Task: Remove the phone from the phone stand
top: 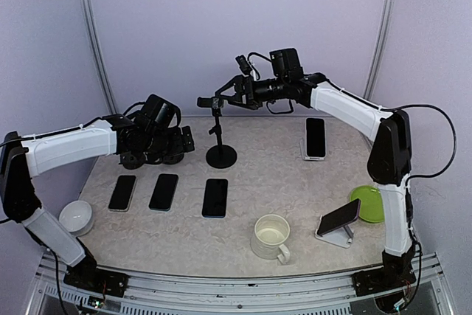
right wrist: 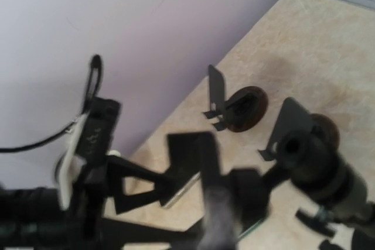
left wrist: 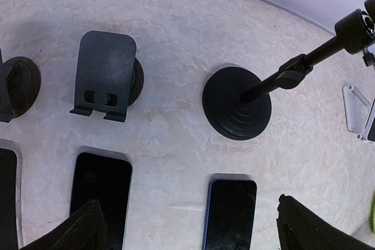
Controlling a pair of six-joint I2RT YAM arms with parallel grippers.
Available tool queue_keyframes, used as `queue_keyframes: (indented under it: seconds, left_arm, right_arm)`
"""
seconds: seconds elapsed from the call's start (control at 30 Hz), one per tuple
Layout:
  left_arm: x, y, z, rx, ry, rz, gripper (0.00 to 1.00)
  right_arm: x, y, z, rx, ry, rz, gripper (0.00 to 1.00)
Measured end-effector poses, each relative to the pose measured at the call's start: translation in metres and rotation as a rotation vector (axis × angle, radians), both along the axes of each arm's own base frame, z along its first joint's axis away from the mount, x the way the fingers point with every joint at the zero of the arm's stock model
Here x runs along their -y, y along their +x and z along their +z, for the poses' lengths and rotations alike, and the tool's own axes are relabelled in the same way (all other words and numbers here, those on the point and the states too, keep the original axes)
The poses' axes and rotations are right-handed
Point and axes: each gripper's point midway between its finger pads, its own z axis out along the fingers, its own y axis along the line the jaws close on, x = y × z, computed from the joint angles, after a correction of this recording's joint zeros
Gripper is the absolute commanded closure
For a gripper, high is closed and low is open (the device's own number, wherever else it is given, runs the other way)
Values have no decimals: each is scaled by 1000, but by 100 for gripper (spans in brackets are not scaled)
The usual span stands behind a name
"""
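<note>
A tilted phone point(top: 339, 216) is propped on a white stand point(top: 335, 237) near the front right edge, its long axis slanted up-right, with a green plate point(top: 371, 204) just behind. The right gripper point(top: 225, 99) is held high at the tall clamp stand point(top: 219, 138), well left of the phone; it is open. The left gripper point(left wrist: 196, 226) is spread wide and empty, and is judged the farther of the two.

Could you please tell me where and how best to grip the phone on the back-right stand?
I would grip the phone by its two long edges, upper half, coming from above: it leans upright with its top free and its foot in the stand.
</note>
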Motion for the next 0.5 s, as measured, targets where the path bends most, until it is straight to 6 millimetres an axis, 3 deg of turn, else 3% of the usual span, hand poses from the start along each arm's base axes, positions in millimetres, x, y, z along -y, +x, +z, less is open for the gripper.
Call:
queue_keyframes:
  seconds: [0.17,0.3,0.5]
  left_arm:
    - [-1,2,1,8,5,-7,1]
    - [-3,3,4,16,8,-8,1]
    - [-10,8,27,66,-7,7,1]
  right_arm:
    - [23,-7,12,8,13,-21,1]
    - [57,1,28,36,16,-78,1]
    - [144,16,40,55,-16,-245,0]
